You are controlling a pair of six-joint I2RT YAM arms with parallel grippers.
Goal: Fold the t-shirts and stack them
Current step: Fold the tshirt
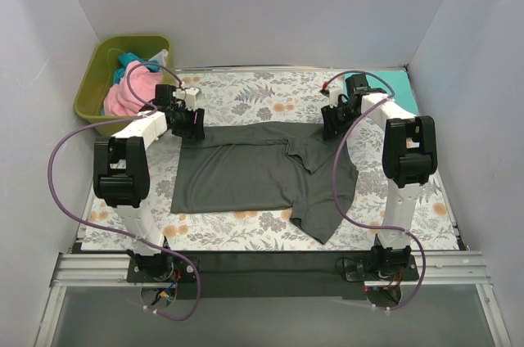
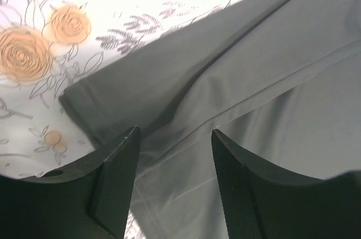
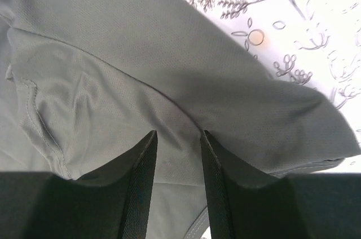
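On the flowery table cloth (image 1: pixel 246 89), the dark grey soft t-shirt (image 1: pixel 254 171) lies spread flat. The left claw (image 1: pixel 195 124) and right claw (image 1: pixel 334 120) hang over its far edge. Both are partly open and hold nothing, probably so they can grab it together and fold it.

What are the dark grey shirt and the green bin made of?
The grey shirt looks like soft, thin knit cloth with a matte finish. It wrinkles and folds, has stitched hems, and shows a fine weave up close. The exact fibre can't be told. The green bin looks like hard plastic, smooth and slightly shiny, with stiff walls and a rounded rim.
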